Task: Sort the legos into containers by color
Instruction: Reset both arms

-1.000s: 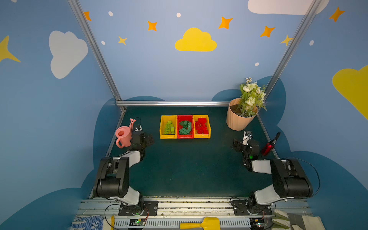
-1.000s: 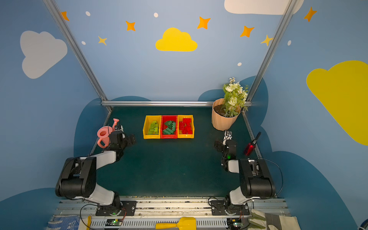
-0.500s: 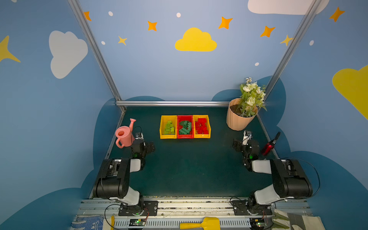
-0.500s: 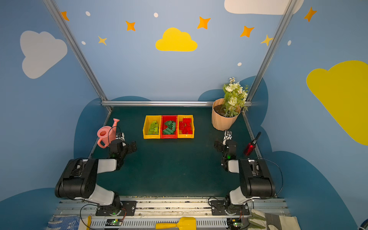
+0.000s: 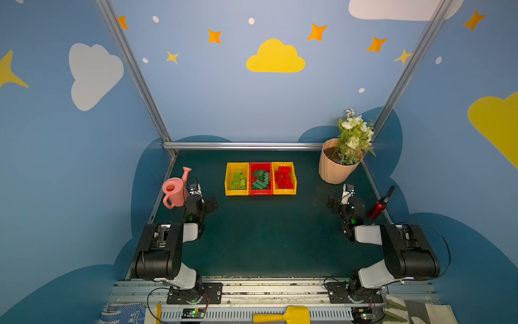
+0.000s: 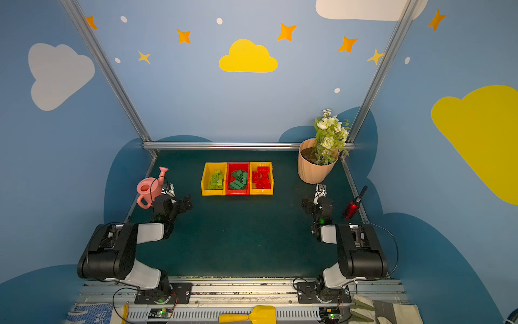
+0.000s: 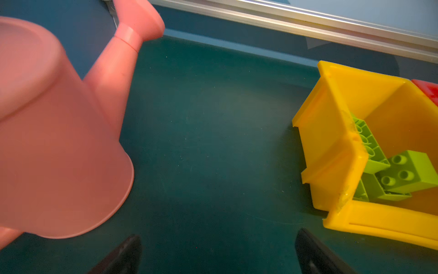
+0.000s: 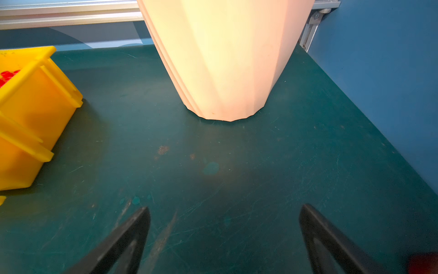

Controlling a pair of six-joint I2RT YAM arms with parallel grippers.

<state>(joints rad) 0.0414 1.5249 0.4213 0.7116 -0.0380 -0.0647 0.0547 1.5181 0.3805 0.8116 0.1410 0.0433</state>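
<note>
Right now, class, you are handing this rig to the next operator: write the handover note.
Left gripper: jaws open, empty, beside the watering can.
Right gripper: jaws open, empty, facing the flower pot.
At the back, in a row: lime bricks in the left-side yellow bin, dark green bricks in the red bin, red bricks in the right-side yellow bin.
Done: each colour sits in its own bin; no brick shows loose on the table.
Left: nothing visible to sort.

No legible text, label, brand or number on any surface in view. Faint marks on rim of yellow bin point(image 8: 28, 53) nearest the flower pot point(image 8: 225, 59): unreadable.
</note>
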